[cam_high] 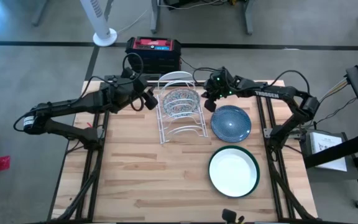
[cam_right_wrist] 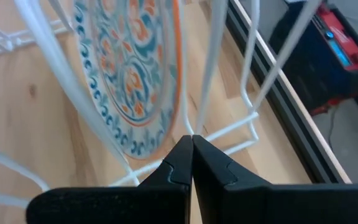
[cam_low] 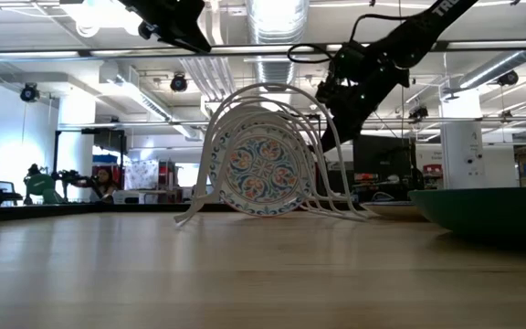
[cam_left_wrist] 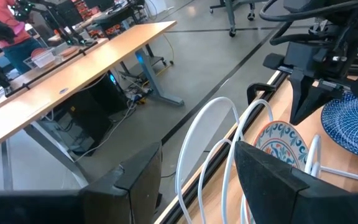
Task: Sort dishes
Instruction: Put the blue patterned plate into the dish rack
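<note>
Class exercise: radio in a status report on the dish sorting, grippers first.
Left gripper open, empty, beside the rack. Right gripper shut, empty, at the rack's other side. Floral dish racked; blue dish and green-rimmed dish still flat on table. Nothing obstructing.

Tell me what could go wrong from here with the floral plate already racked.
The shut right hand sits close against the white wire rack, so a careless move could snag a wire and shift the round floral-patterned plate. The open left hand hovers by the rack's other side and might bump it.
</note>
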Tool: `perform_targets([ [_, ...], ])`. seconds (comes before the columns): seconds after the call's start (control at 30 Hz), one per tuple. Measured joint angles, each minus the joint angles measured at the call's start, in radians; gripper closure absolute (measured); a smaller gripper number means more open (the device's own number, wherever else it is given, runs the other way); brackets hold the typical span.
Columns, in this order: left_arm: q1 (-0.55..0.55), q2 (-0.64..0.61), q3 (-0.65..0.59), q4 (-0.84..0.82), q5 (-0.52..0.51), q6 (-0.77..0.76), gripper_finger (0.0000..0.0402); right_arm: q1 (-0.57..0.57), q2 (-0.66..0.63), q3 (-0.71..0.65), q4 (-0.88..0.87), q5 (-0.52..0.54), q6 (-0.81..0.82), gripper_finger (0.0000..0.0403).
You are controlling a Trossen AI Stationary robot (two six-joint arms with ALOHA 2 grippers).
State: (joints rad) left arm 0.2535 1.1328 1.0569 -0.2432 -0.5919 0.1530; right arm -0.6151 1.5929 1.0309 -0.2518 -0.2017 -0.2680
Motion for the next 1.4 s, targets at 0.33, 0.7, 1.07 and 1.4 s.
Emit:
perform_targets([
  [0.33,-0.002,0.0,0.0,-0.005,0.0,-0.01,0.0209,0.0,-0.031,0.028,-0.193,0.131,-0.014,0.0403],
  [0.7,-0.004,0.0,0.0,-0.056,0.01,-0.072,0.0209,-0.005,-0.226,0.005,-0.415,0.145,0.021,0.0403],
  [1.07,-0.037,0.0,0.0,-0.097,0.034,-0.122,0.0209,-0.004,-0.365,-0.091,-0.519,-0.124,0.174,0.0394],
  [1.4,-0.096,0.0,0.0,-0.098,0.035,-0.129,0.0209,0.009,-0.402,-0.164,-0.66,-0.094,0.321,0.0328],
])
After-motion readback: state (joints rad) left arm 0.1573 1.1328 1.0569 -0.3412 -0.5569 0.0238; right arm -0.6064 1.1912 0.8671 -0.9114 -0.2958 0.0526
